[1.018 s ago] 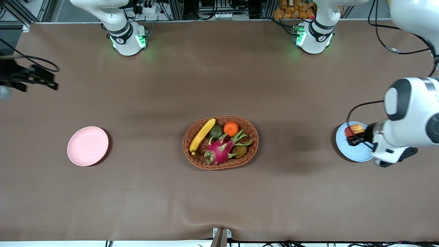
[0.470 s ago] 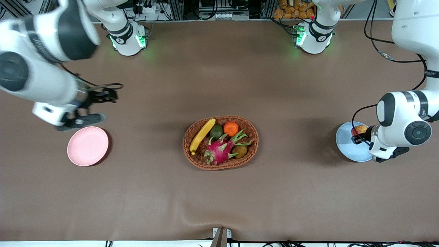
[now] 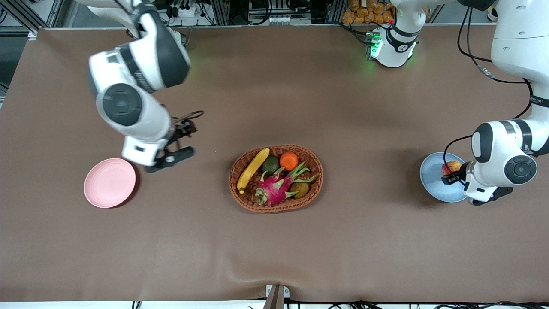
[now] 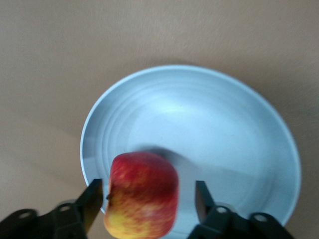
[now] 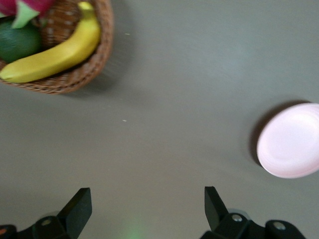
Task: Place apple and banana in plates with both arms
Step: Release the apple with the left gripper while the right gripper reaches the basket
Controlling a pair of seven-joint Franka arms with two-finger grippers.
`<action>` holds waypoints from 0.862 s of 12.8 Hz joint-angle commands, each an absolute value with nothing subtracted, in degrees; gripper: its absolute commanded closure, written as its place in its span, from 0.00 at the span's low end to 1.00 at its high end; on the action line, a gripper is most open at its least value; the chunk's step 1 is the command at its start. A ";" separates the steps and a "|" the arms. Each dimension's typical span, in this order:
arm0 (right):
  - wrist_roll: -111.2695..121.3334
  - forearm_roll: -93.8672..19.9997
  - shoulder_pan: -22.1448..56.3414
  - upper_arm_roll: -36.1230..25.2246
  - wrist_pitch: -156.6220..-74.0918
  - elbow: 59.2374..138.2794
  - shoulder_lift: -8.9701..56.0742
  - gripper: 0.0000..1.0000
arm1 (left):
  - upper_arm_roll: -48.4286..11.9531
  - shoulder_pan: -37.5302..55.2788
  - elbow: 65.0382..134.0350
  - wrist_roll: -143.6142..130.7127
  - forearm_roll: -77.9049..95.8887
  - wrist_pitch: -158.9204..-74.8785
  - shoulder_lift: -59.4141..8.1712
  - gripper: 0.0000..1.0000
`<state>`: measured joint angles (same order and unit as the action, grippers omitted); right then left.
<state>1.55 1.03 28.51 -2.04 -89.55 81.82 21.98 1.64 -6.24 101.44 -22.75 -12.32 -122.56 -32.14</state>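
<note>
The red and yellow apple (image 3: 450, 166) (image 4: 143, 194) lies at the rim of the light blue plate (image 3: 433, 180) (image 4: 199, 124), toward the left arm's end of the table. My left gripper (image 3: 450, 176) (image 4: 148, 191) is open around it, with a gap showing on each side of the fruit. The yellow banana (image 3: 253, 169) (image 5: 55, 55) lies in the wicker basket (image 3: 315, 189) (image 5: 102, 55) at mid-table. My right gripper (image 3: 186, 139) (image 5: 147, 199) hangs open and empty over bare table between the basket and the pale pink plate (image 3: 110, 182) (image 5: 291, 142), which holds nothing.
The basket also holds a pink dragon fruit (image 3: 274, 189), an orange fruit (image 3: 288, 161), a green avocado (image 3: 270, 164) and a brown kiwi (image 3: 299, 189). Brown cloth covers the table. The arms' bases stand along the edge farthest from the front camera.
My right arm has swung in from the right arm's end of the table toward the basket. My left gripper has lowered over the blue plate and opened off the apple.
</note>
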 commanded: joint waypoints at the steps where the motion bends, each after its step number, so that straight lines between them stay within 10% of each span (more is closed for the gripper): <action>1: -4.79 1.23 34.87 -2.64 -92.53 80.68 26.01 0.00 | 1.14 -6.50 100.55 -22.94 -13.45 -121.29 -27.88 0.00; 11: -49.20 -3.32 39.99 -2.64 -113.27 78.67 38.84 0.00 | -6.32 -6.50 91.32 -19.35 -6.51 -100.02 -13.91 0.00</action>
